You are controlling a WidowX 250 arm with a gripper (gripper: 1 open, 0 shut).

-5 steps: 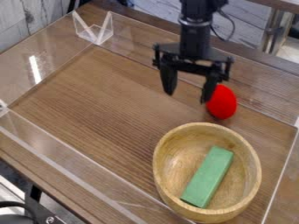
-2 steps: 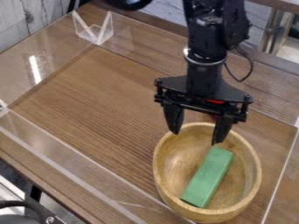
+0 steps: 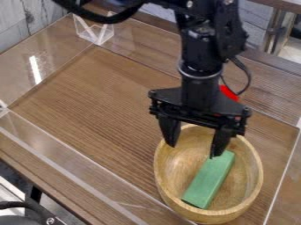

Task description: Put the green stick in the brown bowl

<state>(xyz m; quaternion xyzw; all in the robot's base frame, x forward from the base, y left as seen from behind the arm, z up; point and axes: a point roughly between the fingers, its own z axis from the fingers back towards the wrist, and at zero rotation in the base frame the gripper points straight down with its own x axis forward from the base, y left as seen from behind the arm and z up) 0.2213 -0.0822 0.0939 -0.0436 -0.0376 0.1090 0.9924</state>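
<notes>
Brown bowl [image 3: 188, 195], lower right of frame: round, light wood, grain visible, thick rim. Green stick [image 3: 209, 182] lies inside it, a flat matte pale-green rectangle, slanted from the bowl's floor up toward the upper-right inner wall.

Table [image 3: 83, 105]: dark wood-grain surface, walled by clear plastic panels [image 3: 35, 61] with glossy reflections. A small clear stand [image 3: 91, 30] sits at upper left.

Gripper [image 3: 196, 142]: black, pointing straight down, hanging over the bowl's upper rim. Fingers [image 3: 221, 143] spread wide apart, nothing between them; tip at right of frame close above the stick's upper end, contact not discernible. Arm [image 3: 207, 44] rises upright from it to the top edge. A sliver of red toy [image 3: 227, 90] shows behind the arm.
</notes>
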